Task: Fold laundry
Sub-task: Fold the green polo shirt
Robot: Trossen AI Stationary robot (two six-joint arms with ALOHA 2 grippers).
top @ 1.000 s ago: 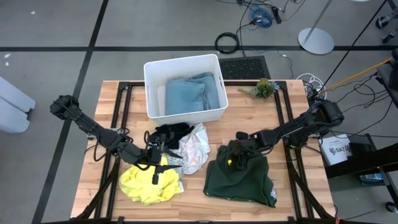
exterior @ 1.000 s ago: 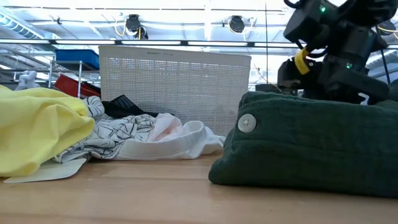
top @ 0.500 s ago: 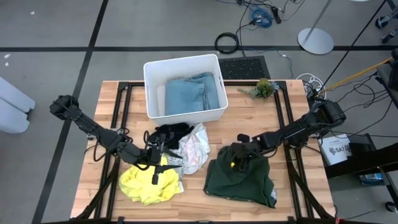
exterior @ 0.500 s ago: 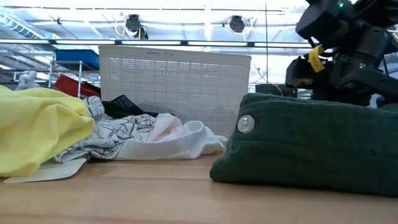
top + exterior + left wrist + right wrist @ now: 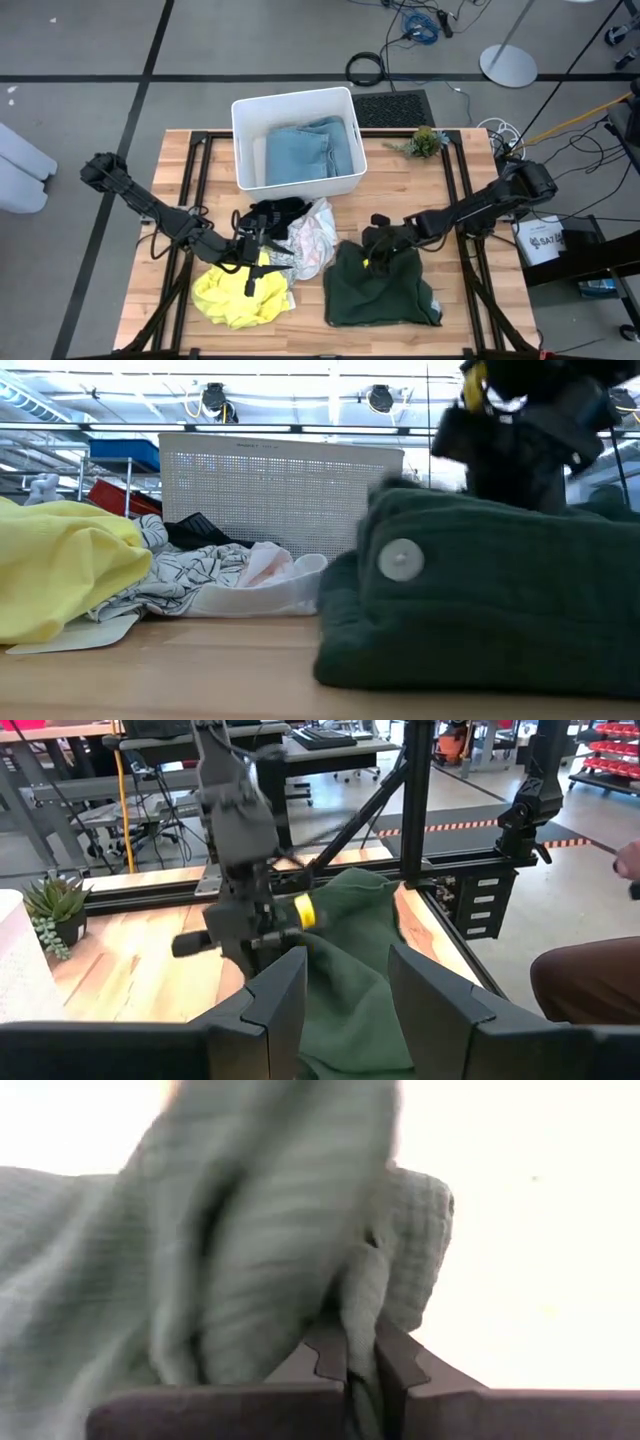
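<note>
Left of the white bin's (image 5: 243, 140) near corner, the left gripper (image 5: 252, 262) hovers with fingers parted over the yellow garment (image 5: 235, 298). Right of that, below the bin, the right gripper (image 5: 377, 245) pinches the dark green garment's (image 5: 380, 290) far edge — fingers clamped on cloth.

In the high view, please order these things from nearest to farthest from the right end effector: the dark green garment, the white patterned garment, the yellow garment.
Measured from the right end effector, shut on cloth:
1. Dark green garment: pinched at its top edge, lying just below.
2. White patterned garment: to the left, near the table's middle.
3. Yellow garment: farthest left, by the left end effector.
</note>
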